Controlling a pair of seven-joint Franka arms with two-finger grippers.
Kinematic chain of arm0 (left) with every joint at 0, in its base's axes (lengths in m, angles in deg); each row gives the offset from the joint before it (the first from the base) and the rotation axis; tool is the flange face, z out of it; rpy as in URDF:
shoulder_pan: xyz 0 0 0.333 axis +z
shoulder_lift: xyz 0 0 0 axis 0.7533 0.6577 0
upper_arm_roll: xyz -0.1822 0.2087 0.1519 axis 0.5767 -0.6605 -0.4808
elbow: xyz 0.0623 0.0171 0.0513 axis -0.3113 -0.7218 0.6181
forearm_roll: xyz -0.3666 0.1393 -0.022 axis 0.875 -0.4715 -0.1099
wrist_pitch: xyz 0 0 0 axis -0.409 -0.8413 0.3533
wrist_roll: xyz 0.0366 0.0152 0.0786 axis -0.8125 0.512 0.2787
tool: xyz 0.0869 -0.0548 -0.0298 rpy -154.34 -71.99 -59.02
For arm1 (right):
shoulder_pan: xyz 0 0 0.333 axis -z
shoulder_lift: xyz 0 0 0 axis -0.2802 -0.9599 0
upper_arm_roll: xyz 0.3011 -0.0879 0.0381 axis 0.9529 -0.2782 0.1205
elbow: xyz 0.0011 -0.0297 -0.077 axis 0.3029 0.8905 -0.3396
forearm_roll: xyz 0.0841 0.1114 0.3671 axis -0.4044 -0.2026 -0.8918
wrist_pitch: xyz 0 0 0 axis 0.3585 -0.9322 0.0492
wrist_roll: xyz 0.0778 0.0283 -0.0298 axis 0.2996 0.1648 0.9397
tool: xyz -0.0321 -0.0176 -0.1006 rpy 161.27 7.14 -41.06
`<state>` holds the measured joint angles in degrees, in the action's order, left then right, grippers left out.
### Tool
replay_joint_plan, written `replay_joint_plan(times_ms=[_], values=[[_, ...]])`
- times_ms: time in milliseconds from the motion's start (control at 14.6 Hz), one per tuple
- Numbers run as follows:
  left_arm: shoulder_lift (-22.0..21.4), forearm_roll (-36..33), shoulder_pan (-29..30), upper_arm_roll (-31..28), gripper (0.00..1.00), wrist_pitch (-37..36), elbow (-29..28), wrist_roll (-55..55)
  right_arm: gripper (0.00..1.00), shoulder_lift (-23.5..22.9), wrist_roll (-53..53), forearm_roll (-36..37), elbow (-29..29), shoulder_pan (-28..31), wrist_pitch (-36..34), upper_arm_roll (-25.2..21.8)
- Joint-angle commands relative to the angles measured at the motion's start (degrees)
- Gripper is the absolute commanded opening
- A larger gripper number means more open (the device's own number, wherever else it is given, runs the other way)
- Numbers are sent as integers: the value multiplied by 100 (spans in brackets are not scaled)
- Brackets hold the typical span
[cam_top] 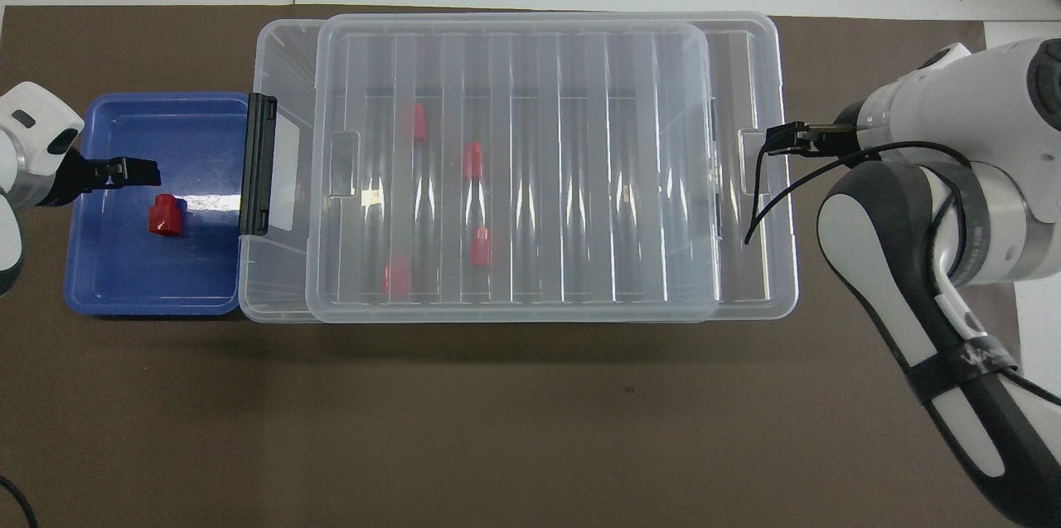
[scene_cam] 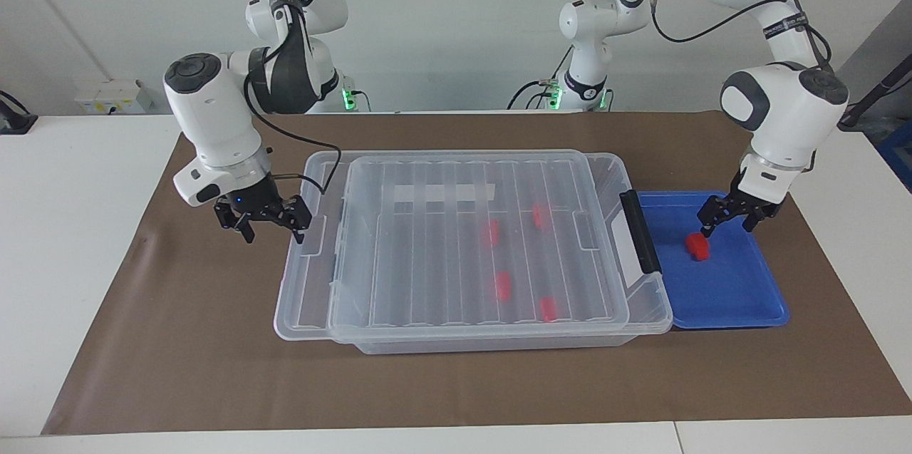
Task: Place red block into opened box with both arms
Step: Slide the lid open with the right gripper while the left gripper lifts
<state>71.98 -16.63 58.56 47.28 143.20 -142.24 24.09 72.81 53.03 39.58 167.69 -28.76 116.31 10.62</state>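
A brown mat (scene_cam: 214,340) covers most of a white table (scene_cam: 78,226). At the middle of the mat sits the box (scene_cam: 499,343), a wide, shallow bin of clear plastic with a black handle (scene_cam: 639,231) on the end toward the left arm. Its ribbed clear lid (scene_cam: 456,247) lies on top but is slid sideways, overhanging the end toward the right arm and leaving a strip of the box uncovered beside the handle. Four red blocks show through the lid inside the box.

The right arm (scene_cam: 214,119) reaches down to the overhanging end of the lid. The right gripper (scene_cam: 269,220) stands at that lid edge with its fingers apart; whether they touch the lid cannot be told.

A blue tray (scene_cam: 727,297) sits just beside the box's handle end. The left arm (scene_cam: 784,112) reaches down over it. The left gripper (scene_cam: 728,217) hangs well above the tray, fingers apart, holding nothing.

The red block (scene_cam: 697,245) lies on the tray floor, well below the left gripper's fingertips and apart from them.
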Motion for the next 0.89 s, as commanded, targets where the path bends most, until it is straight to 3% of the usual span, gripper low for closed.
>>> replay_joint_plan(times_ms=[0, 275, 756, 824], values=[[228, -91, 24, 27, 100, 501, -229, -2, 100, 69, 1, 187, -39, 141, -214, 25], [562, -91, 120, 27, 100, 809, -317, -11, 100, 130, 1, 257, -57, 255, -399, -1], [580, -100, 69, 18, 100, 1223, -714, -38, 100, 227, 80, 433, -48, 519, -540, -1], [580, -100, 42, 18, 90, 1206, -714, -38, 100, 236, 98, 433, -48, 536, -540, 7]])
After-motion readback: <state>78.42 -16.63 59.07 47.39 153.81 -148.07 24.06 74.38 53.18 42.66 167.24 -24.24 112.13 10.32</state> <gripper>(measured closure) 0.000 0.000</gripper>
